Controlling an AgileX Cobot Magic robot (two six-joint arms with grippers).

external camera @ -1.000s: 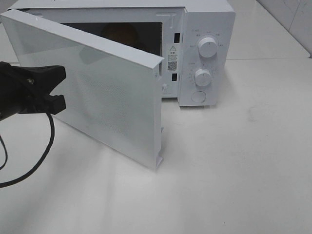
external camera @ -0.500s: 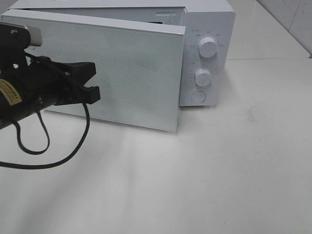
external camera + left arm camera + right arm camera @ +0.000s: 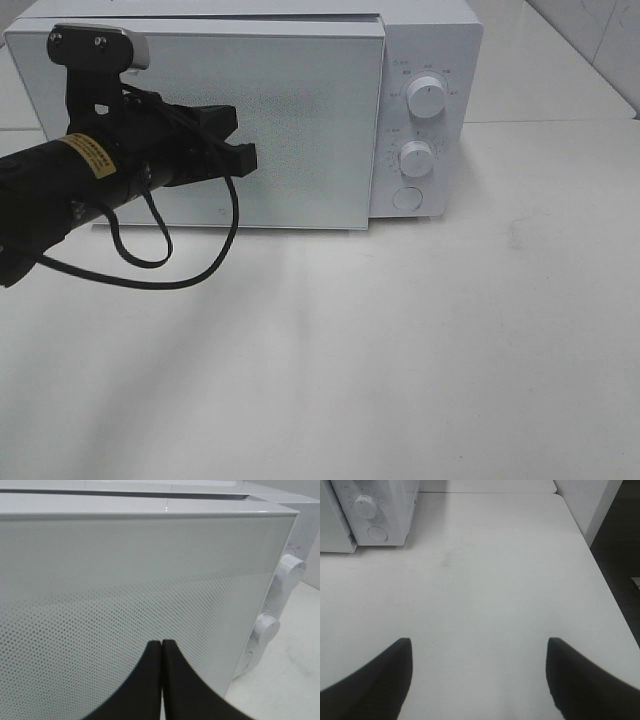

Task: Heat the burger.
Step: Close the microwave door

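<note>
White and matte, the surface (image 3: 450,350) spread wide under the high camera, marked only by a faint scuff on its right side. Pale tiled wall (image 3: 600,30) closed off the far right corner, and in the right wrist view a dark floor (image 3: 620,580) showed past the edge of the surface.

At the back stood a white microwave (image 3: 430,40), its frosted, dotted door (image 3: 300,120) swung flush against the body. Two round dials (image 3: 427,97) (image 3: 415,158) sat one above the other on the control panel, with a round button (image 3: 406,198) below them.

The left pincer (image 3: 162,647) was clenched on nothing, its black fingers (image 3: 145,680) pressed flat together, tips close in front of the middle of the door; whether they touched it could not be told. A black cable (image 3: 190,275) hung in a loop beneath that arm.

The right pincer (image 3: 479,645) was spread wide and released, over bare surface, well apart from the microwave.

The burger showed in none of the views. Nothing could be made out through the door, so its place relative to either pincer could not be told.
</note>
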